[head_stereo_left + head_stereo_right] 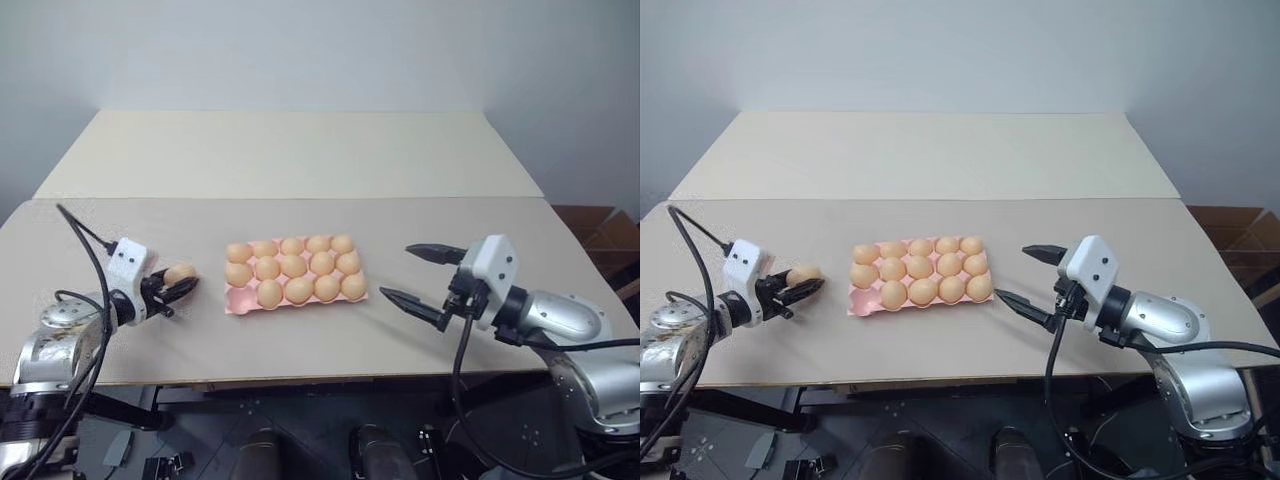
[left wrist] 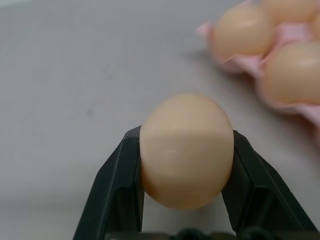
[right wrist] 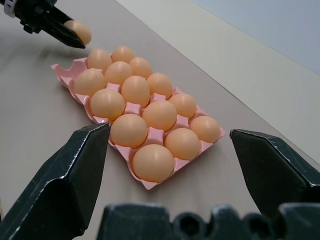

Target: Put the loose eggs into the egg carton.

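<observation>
The pink egg carton (image 1: 232, 305) lies in the middle of the table with several pale orange eggs in its cups. Its front-left corner cup (image 1: 241, 298) is bare. Left of the carton, just above the table, my left gripper (image 1: 184, 282) is shut on one loose egg (image 2: 186, 150), which sits between the two black fingers. The same egg (image 3: 78, 31) shows in the right wrist view beyond the carton's far corner. My right gripper (image 1: 395, 271) hovers to the right of the carton, open wide with nothing between its fingers, pointing toward the carton.
The table's front edge (image 1: 320, 378) runs close below both grippers. A second, lighter table top (image 1: 290, 150) joins on behind. A brown cardboard box (image 1: 600, 228) stands off the table at the far right.
</observation>
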You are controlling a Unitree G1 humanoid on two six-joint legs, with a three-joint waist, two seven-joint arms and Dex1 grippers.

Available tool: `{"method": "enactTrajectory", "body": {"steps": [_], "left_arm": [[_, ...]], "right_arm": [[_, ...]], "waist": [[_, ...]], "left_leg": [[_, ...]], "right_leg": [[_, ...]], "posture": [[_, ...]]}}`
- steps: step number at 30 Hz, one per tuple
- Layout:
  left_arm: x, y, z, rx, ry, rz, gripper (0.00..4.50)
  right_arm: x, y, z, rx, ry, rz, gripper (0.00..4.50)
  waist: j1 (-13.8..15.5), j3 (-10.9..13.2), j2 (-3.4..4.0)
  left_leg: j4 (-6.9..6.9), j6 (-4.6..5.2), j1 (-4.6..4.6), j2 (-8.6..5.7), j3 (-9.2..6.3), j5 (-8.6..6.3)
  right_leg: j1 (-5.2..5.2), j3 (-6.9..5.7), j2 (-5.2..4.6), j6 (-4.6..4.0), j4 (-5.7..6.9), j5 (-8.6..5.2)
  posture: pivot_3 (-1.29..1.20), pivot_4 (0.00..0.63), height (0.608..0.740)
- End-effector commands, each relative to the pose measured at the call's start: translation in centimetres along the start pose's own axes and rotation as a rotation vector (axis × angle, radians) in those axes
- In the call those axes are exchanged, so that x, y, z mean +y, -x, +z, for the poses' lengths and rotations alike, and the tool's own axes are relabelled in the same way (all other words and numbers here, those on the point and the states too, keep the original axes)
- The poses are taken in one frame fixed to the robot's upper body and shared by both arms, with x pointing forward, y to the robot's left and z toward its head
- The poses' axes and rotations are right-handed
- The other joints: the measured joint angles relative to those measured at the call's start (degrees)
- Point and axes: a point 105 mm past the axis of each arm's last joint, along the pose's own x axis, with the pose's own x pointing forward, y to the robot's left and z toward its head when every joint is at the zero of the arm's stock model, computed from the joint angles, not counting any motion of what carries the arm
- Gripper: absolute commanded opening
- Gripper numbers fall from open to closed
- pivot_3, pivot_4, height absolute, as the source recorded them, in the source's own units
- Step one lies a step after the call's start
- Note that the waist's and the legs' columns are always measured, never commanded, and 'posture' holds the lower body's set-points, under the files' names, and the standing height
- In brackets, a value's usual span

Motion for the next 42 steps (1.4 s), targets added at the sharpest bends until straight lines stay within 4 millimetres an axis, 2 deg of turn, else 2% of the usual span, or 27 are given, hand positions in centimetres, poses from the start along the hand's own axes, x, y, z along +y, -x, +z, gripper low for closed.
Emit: {"method": "enactTrajectory", "body": {"steps": [1, 4, 11, 15, 19, 20, 25, 29, 33, 39, 42], "left_arm": [[-2.8, 0.9, 3.6, -0.122, -0.102, -0.145, 1.78], [-4.5, 0.8, 3.0, -0.090, -0.112, -0.256, 1.78], [-6.1, -0.5, 1.5, -0.049, -0.111, -0.334, 1.78], [-6.2, -1.0, 1.2, -0.028, -0.113, -0.336, 3.01], [-5.8, -0.9, 2.0, -0.054, -0.119, -0.316, 4.29], [-5.6, -0.6, 2.4, -0.065, -0.123, -0.308, 4.45], [-4.2, 1.7, 4.1, -0.154, -0.098, -0.239, 4.45], [-3.2, 4.4, 3.7, -0.154, -0.121, -0.193, 4.45], [-2.4, 8.0, 3.0, -0.117, -0.136, -0.148, 4.45], [-3.0, 12.1, 2.1, -0.088, -0.122, -0.105, 4.45], [-3.9, 13.2, 1.5, -0.079, -0.087, -0.096, 4.45]], "right_arm": [[0.0, 0.3, 1.4, -0.042, 0.032, -0.014, 4.50], [0.0, 0.2, 1.4, -0.043, 0.031, -0.016, 4.50], [0.0, 0.0, 1.3, -0.043, 0.027, -0.030, 4.50], [0.1, 0.0, 1.3, -0.045, 0.024, -0.038, 4.50], [0.0, 0.0, 1.4, -0.046, 0.020, -0.044, 4.50], [0.0, 0.0, 1.4, -0.046, 0.019, -0.045, 4.50], [0.0, -0.1, 1.4, -0.055, 0.021, -0.041, 4.50], [-0.5, 0.2, 1.4, -0.054, 0.034, -0.034, 4.50], [-0.9, 1.5, 1.0, -0.029, 0.044, 0.033, 4.50], [-1.5, 2.5, -0.2, 0.004, 0.013, 0.104, 4.50], [-1.7, 2.6, -0.8, 0.024, 0.010, 0.115, 4.50]], "waist": [[0.0, 0.0, 0.00], [0.0, 0.0, 0.00], [0.0, 0.0, 0.01], [0.0, 0.0, 0.00], [0.0, 0.0, 0.00], [0.0, 0.0, 0.00], [-0.4, 0.0, 0.00], [-0.9, 0.0, 0.00], [-0.9, 0.0, 0.00], [-0.5, 0.0, -0.02], [-0.6, 0.0, -0.02]], "left_leg": [[0.00, 0.00, 0.01, -0.01, 0.00, 0.00], [0.00, 0.00, 0.05, -0.01, 0.01, 0.00], [0.00, 0.00, 0.09, 0.02, 0.01, 0.01], [0.00, 0.01, 0.07, -0.01, 0.01, 0.01], [0.00, 0.01, 0.06, -0.01, 0.01, 0.00], [0.00, 0.01, 0.07, -0.01, 0.01, 0.01], [0.00, 0.01, 0.07, 0.04, 0.00, 0.01], [0.00, 0.01, 0.07, 0.04, 0.00, 0.00], [0.00, 0.01, 0.08, 0.03, 0.03, 0.00], [0.00, 0.00, 0.14, 0.07, 0.05, 0.00], [0.00, 0.00, 0.16, 0.09, 0.09, 0.00]], "right_leg": [[0.01, 0.01, -0.01, 0.00, 0.00, 0.00], [0.02, 0.02, 0.01, 0.00, 0.02, 0.00], [0.02, 0.04, 0.08, 0.07, 0.07, -0.05], [0.02, 0.05, 0.06, 0.06, 0.04, -0.04], [0.02, 0.05, 0.06, 0.07, 0.03, -0.04], [0.02, 0.05, 0.06, 0.07, 0.04, -0.04], [0.00, 0.05, 0.09, 0.07, 0.05, -0.04], [0.00, 0.06, 0.07, 0.06, 0.04, -0.04], [0.00, 0.06, 0.04, 0.07, 0.02, -0.05], [0.04, 0.05, 0.01, -0.07, 0.00, -0.43], [0.03, 0.11, 0.00, -0.08, 0.01, -0.44]], "posture": [[0.00, 0.150, 0.740], [0.00, 0.150, 0.740], [0.00, 0.150, 0.740], [0.00, 0.150, 0.740], [0.00, 0.150, 0.740], [0.00, 0.150, 0.740], [0.00, 0.150, 0.740], [0.00, 0.150, 0.740], [0.00, 0.150, 0.740], [0.00, 0.150, 0.740], [0.00, 0.150, 0.740]]}}
